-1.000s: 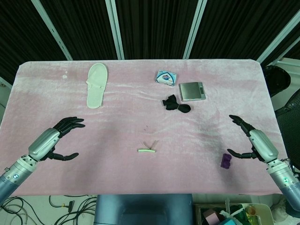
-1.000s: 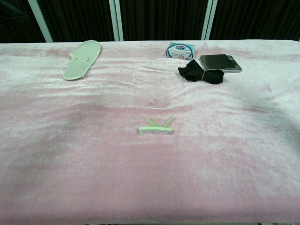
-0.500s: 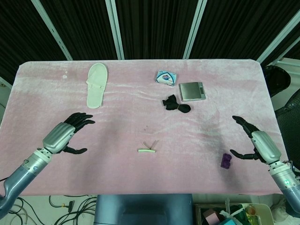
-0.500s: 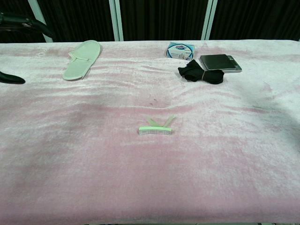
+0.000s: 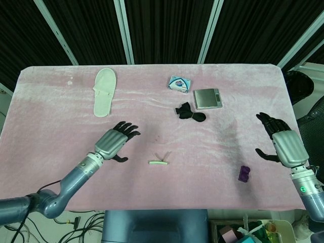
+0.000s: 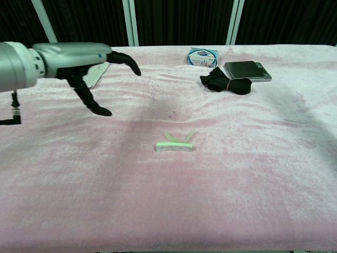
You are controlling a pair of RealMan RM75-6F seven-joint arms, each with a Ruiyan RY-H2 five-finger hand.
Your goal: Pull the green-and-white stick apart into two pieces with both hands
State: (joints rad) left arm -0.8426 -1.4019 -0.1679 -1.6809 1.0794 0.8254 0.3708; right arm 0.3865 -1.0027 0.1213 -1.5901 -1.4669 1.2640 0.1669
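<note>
Count on the pink plush cloth [image 5: 61,116]: one stick [image 5: 158,162], one slipper [image 5: 104,92], one packet [image 5: 178,83], one scale [image 5: 208,97], one black bundle [image 5: 189,112], one purple block [image 5: 244,173].

I see my left hand [image 5: 115,142] with fingers spread apart, holding nothing. The stick lies flat just to the right of it, not touched. The stick is a short straight bar, green on top and white along the side; two pale thin strips fan up from it in a V, and I cannot tell whether they are joined to it.

My right hand [image 5: 282,143] has its fingers apart, empty, far to the right of the stick. The purple block sits near its thumb side, apart from it; its shape is too small to make out.

The slipper is pale and soft-looking, beyond the left hand; in the chest view that arm partly covers it. The scale is a flat grey square with the black bundle touching its near corner. The chest view does not show the right hand.
</note>
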